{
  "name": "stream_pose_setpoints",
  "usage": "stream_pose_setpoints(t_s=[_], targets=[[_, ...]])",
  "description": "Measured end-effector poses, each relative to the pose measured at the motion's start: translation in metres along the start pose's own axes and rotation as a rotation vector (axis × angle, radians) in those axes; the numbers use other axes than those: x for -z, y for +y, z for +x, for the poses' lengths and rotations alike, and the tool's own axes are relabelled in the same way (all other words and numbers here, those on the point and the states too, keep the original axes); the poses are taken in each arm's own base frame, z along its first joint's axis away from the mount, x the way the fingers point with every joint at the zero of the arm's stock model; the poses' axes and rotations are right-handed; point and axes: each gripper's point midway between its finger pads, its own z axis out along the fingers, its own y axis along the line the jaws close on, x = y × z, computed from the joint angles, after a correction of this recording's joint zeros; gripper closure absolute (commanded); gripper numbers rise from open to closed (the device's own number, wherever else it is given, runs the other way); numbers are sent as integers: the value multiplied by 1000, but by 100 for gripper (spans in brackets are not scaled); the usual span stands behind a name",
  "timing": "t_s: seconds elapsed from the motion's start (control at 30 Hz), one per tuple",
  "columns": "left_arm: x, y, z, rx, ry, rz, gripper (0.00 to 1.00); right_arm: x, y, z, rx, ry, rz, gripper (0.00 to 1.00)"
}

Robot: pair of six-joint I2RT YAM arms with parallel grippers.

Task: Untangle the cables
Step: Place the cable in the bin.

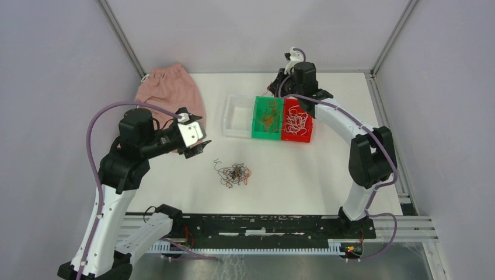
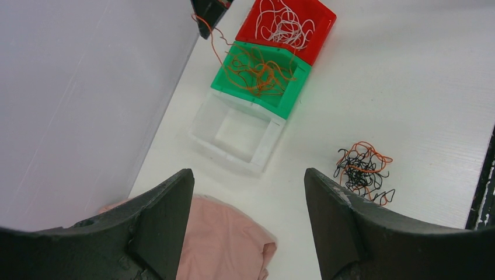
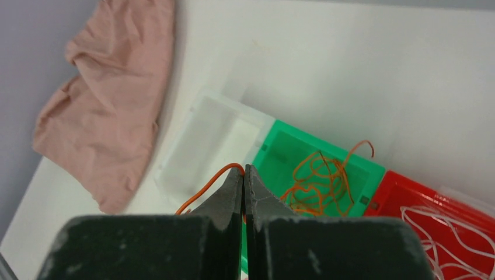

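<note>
Left gripper (image 2: 248, 178): jaws apart, empty, over the edge of the pink cloth (image 2: 222, 239).
Right gripper (image 3: 244, 174): pinched together on 1 orange cable (image 3: 205, 188), by the green bin (image 3: 279, 149).
Tangled cables (image 1: 233, 174): black-and-orange clump on the table, between the arms.

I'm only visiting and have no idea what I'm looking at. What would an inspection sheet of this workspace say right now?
Surface: white table, flat and matte.
Job's things: tangled clump of black and orange strands loose on the table; orange cables in the green bin; white cables in the red bin; clear bin empty.
Clutter: pink cloth crumpled at the far left.
Grippers: left gripper open, holding nothing; right gripper shut on an orange strand above the bins.
Cables: purple arm cables loop along both arms, apart from the clump.
Surroundings: plain grey walls; metal frame rails; black strip with wiring along the front edge.
</note>
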Motion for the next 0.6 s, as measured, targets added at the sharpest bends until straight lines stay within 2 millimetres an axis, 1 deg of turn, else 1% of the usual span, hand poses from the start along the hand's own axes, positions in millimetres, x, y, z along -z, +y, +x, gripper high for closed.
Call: stream_pose_setpoints(t_s=[0.07, 0.17, 0.3, 0.37, 0.47, 0.53, 0.6], targets=[[0, 0, 0, 0, 0, -1, 23, -7, -9, 21, 18, 53, 36, 99], [1, 1, 1, -1, 5, -7, 23, -14, -15, 47, 52, 119, 74, 99], [0, 1, 2, -1, 7, -10, 23, -19, -18, 69, 98, 178, 109, 99], [0, 1, 2, -1, 8, -9, 23, -22, -21, 78, 117, 201, 127, 97], [0, 1, 2, 0, 8, -9, 23, -24, -29, 93, 136, 243, 161, 82], [0, 1, 2, 0, 8, -9, 23, -24, -35, 100, 141, 265, 182, 67], [0, 0, 3, 0, 8, -8, 23, -21, -37, 104, 144, 283, 191, 46]])
